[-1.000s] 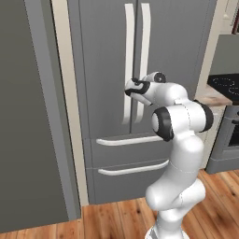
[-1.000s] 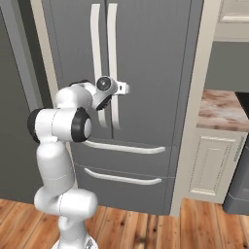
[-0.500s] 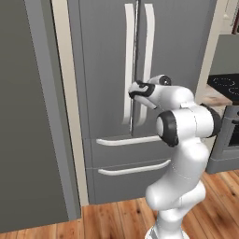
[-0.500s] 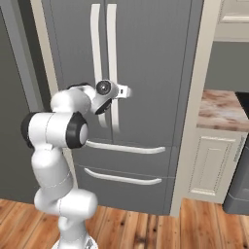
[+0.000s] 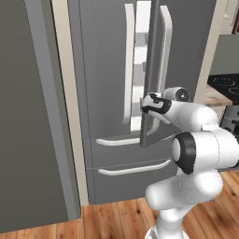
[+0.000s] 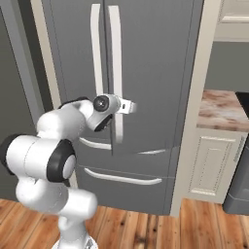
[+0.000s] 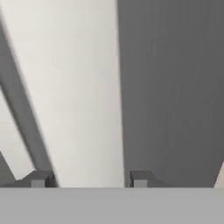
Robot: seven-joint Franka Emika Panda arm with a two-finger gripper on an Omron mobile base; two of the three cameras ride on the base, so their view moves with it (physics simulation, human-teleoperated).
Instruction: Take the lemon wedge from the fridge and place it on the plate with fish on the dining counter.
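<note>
The fridge (image 5: pixel 107 93) is seen in the left base view with its right door (image 5: pixel 186 60) swung slightly ajar, so that white shelves (image 5: pixel 140 60) are exposed in the gap between the two doors. The gripper (image 5: pixel 145 103) is held at the edge of that door, beside its long white handle (image 5: pixel 164 70); whether the fingers are spread cannot be told here. Two drawers (image 5: pixel 135 168) are seen below.

In the right base view the gripper (image 6: pixel 127 106) is placed against the right door's handle (image 6: pixel 116 73), level with its lower half. A stone-topped counter (image 6: pixel 224 111) is seen to the right of the fridge (image 6: pixel 155 73).

In the hand view the two fingertips (image 7: pixel 139 178) are seen set apart, with a broad white handle (image 7: pixel 74 87) lying between them and the dark door face (image 7: pixel 175 87) beyond. The lemon wedge cannot be made out anywhere.
</note>
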